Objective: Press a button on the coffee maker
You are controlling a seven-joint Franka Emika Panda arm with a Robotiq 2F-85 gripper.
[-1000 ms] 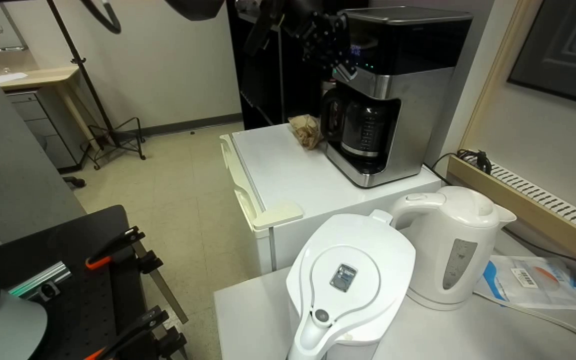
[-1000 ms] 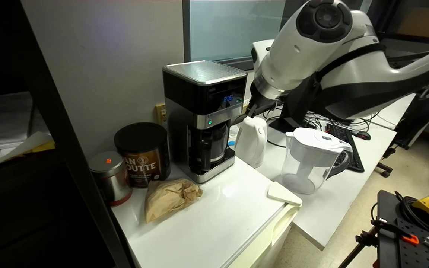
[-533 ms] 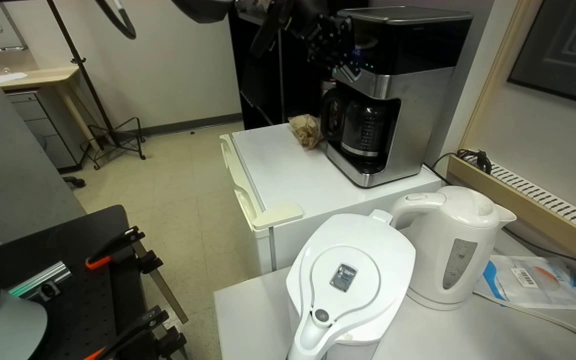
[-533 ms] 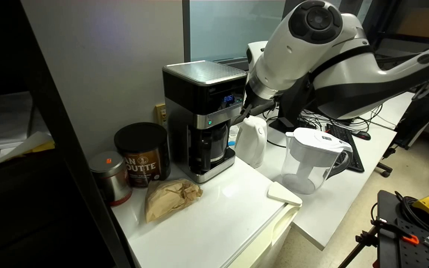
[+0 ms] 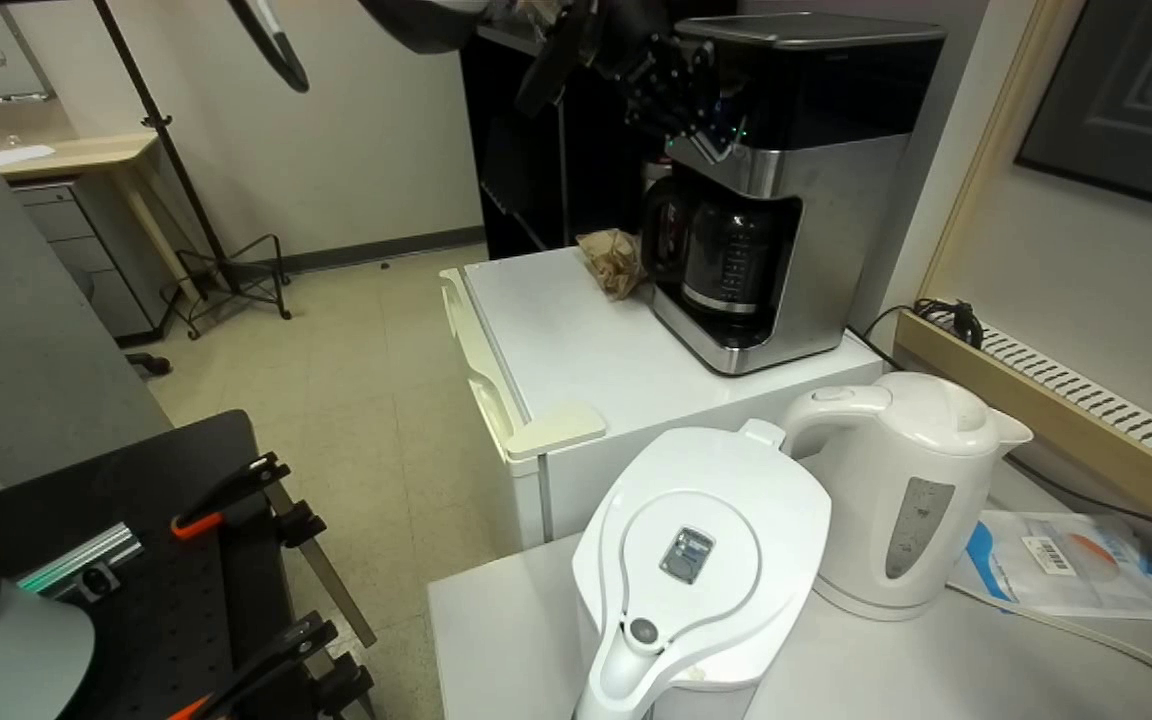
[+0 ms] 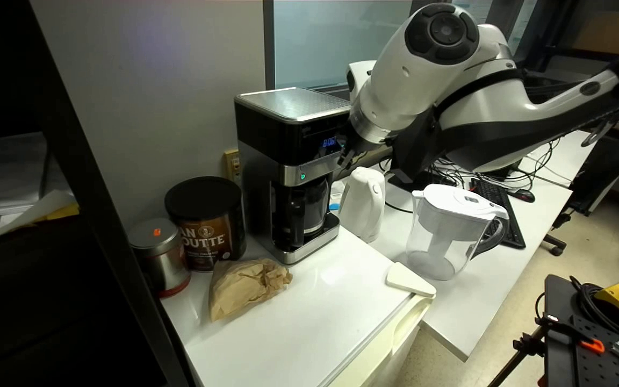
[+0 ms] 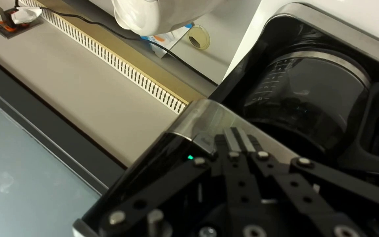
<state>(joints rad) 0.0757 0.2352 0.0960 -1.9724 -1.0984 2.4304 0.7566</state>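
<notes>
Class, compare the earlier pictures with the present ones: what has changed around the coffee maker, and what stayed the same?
The arm carried the gripper leftward in an exterior view, closer to the silver front panel of the coffee maker. Whether it touches cannot be told. Nothing was visibly taken hold of or let go. The coffee maker, white kettle, water pitcher and paper bag stayed put.

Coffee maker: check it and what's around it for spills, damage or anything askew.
Nothing clearly stands out. The coffee maker stands upright, its carafe sits at its base, and no spill or damage shows in these views. The brown paper bag nearby is crumpled, which looks ordinary.
</notes>
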